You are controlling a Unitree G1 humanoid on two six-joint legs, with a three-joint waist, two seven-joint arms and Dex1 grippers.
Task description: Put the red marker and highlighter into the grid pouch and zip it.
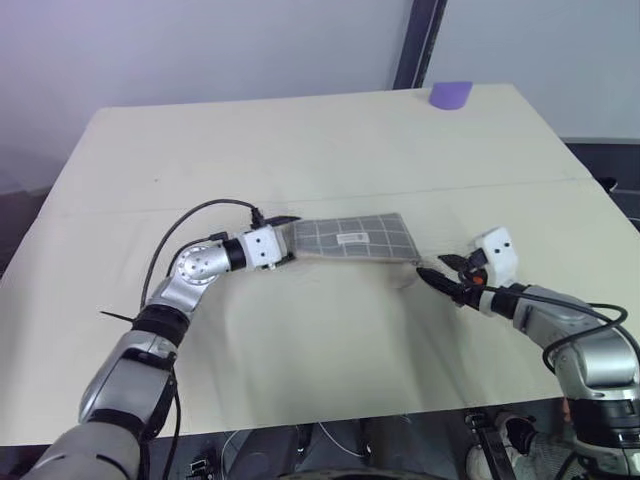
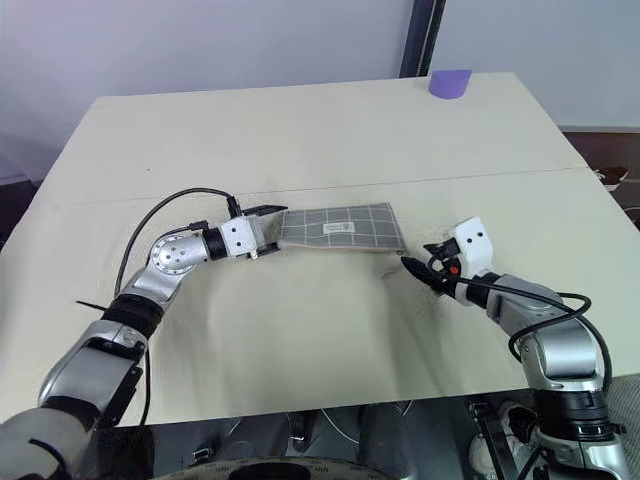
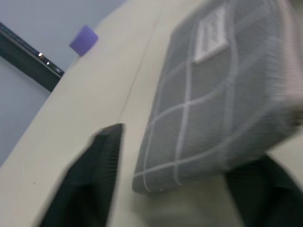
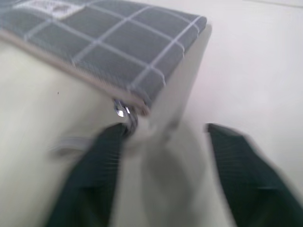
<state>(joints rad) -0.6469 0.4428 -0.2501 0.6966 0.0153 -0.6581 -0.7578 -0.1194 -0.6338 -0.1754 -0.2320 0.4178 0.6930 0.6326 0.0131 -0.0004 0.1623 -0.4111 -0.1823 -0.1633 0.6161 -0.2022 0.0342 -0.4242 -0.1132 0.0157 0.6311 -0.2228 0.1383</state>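
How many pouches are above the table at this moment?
1. The grid pouch is in the air just above the table's middle, between the left gripper and the right gripper. Its contents cannot be seen.

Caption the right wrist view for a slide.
Right gripper, fingers open, just off the zipper-pull corner of the grid pouch in the air above the cream table.
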